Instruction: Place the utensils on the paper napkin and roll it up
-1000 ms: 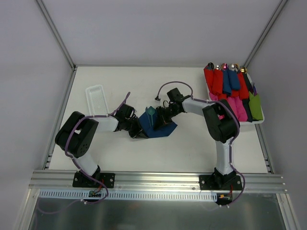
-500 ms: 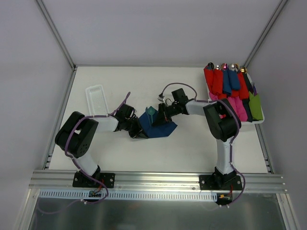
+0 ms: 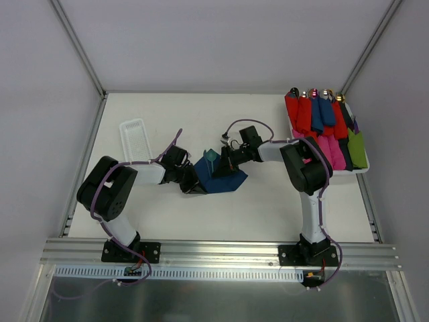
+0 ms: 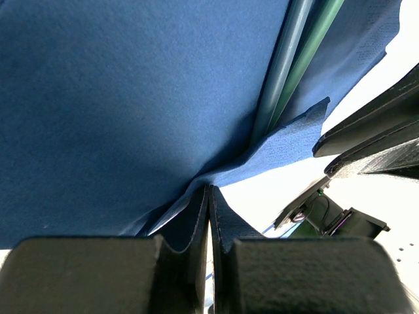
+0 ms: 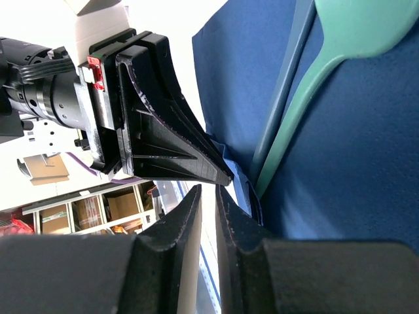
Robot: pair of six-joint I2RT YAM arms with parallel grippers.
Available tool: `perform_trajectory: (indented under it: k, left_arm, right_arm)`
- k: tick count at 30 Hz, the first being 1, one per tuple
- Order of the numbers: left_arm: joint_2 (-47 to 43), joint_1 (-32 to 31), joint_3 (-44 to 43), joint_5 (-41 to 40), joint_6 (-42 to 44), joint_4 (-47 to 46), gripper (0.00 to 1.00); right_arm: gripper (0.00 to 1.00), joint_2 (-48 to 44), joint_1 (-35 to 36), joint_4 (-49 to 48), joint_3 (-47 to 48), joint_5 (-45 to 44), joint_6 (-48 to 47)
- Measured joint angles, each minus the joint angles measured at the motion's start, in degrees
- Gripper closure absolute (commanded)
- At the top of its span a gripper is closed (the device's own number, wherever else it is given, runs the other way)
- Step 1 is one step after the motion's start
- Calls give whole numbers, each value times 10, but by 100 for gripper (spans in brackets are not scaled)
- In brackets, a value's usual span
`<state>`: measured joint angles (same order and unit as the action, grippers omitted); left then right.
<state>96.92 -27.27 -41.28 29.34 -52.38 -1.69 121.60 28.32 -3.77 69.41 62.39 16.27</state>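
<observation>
The dark navy paper napkin (image 3: 226, 180) lies mid-table, partly folded over the teal utensils (image 3: 212, 156), whose tips stick out at its far corner. My left gripper (image 3: 196, 184) is at the napkin's left corner. In the left wrist view the jaws (image 4: 209, 191) are shut on the napkin's (image 4: 131, 98) edge, with the utensil handles (image 4: 296, 59) running beside the fold. My right gripper (image 3: 224, 164) reaches in from the right. Its jaws (image 5: 209, 191) stand a narrow slit apart with nothing between them, right beside the folded napkin (image 5: 353, 170) and the teal spoon (image 5: 357, 29), tip to tip with the left fingers (image 5: 177, 140).
A white empty tray (image 3: 134, 139) lies at the left of the table. At the right edge, a white tray (image 3: 362, 170) holds several rolled bundles in red, blue, pink and green (image 3: 325, 131).
The right wrist has shifted slightly over the napkin and its jaws have narrowed a little. The left gripper keeps its hold and has not moved.
</observation>
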Motion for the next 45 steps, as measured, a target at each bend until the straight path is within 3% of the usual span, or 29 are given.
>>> perform_trajectory:
  k: [27, 36, 45]
  left_arm:
    - [0, 0, 0, 1, 5, 0, 99]
    - [-61, 0, 0, -35, 27, 27, 70]
    - [-212, 8, 12, -90, 22, 23, 56]
  right_arm:
    - [85, 28, 8, 68, 26, -32, -50]
    - [87, 32, 8, 91, 29, -49, -63]
    - [87, 36, 8, 101, 37, -49, -63]
